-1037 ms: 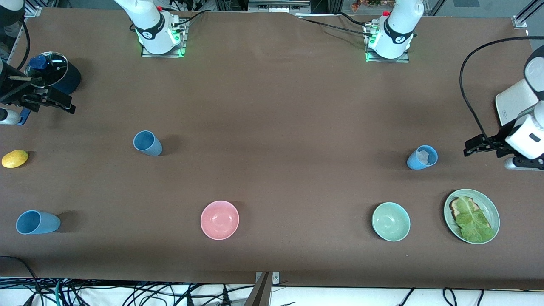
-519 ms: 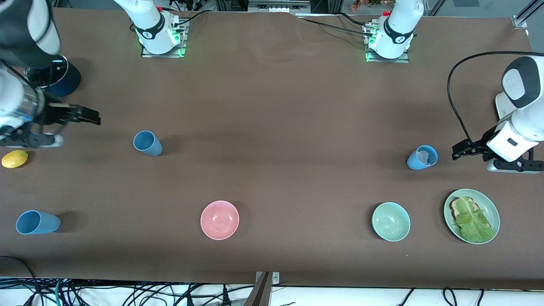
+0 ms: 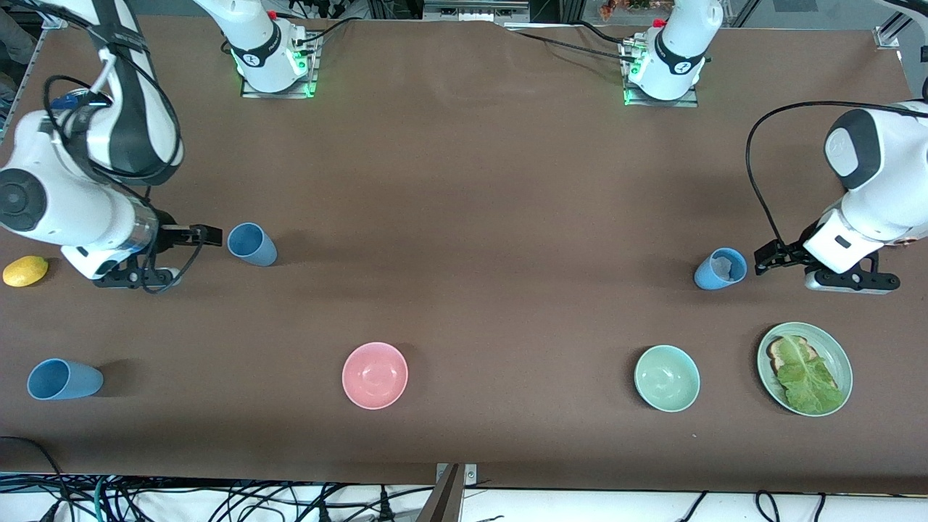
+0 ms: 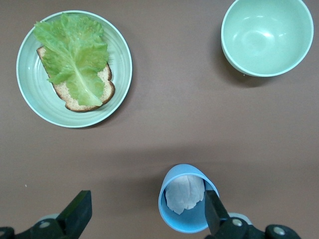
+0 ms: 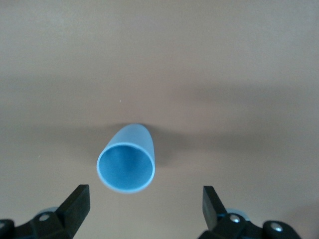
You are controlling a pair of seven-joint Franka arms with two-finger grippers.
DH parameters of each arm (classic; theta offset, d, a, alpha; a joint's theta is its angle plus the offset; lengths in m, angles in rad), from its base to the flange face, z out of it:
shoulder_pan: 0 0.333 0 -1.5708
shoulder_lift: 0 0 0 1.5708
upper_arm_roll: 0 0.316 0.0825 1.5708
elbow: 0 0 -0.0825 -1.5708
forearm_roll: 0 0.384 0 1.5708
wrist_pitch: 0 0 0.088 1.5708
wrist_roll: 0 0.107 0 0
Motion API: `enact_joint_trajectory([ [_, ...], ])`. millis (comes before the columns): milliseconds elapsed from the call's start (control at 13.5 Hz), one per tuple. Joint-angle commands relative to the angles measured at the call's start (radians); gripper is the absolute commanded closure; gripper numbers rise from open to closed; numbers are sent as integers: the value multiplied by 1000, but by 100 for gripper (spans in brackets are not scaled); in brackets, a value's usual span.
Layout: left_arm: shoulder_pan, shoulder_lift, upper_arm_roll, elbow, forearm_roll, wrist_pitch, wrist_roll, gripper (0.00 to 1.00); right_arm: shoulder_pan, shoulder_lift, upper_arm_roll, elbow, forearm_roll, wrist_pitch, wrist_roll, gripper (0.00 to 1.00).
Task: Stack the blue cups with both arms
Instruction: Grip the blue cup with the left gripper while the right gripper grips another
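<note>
Now the left hand (image 3: 761, 259), fingers spread wide and empty, sits just beside a blue cup (image 3: 720, 269) with something pale inside. Likewise the right hand (image 3: 206, 235), open and empty, is just beside an upright cup (image 3: 251, 243). Another cup (image 3: 64, 379) stands nearer the camera on the surface (image 3: 471, 217).

Bystanders on the brown table (image 3: 471, 181)

Pink bowl (image 3: 375, 375), green bowl (image 3: 667, 378) and a plate (image 3: 841, 359) (toast (image 3: 780, 354) under lettuce (image 3: 806, 377)) line the near edge; lemon (image 3: 25, 270) sits apart.

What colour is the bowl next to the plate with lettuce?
Pale green bowl; the left wrist view shows it best.
</note>
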Motion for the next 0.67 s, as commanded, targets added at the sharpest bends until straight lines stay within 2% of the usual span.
enact_joint_trajectory([
  [0,-4,-35,0,-83,-12,71,29,0,1,-98,-2,-223,-16,192,14,0],
  [296,-5,-29,1,-129,-12,120,32,0,-2,-98,-11,-340,-16,354,1,0],
  [593,-13,-9,3,-167,-12,183,35,0,-2,-75,-26,-349,-14,396,1,0],
])
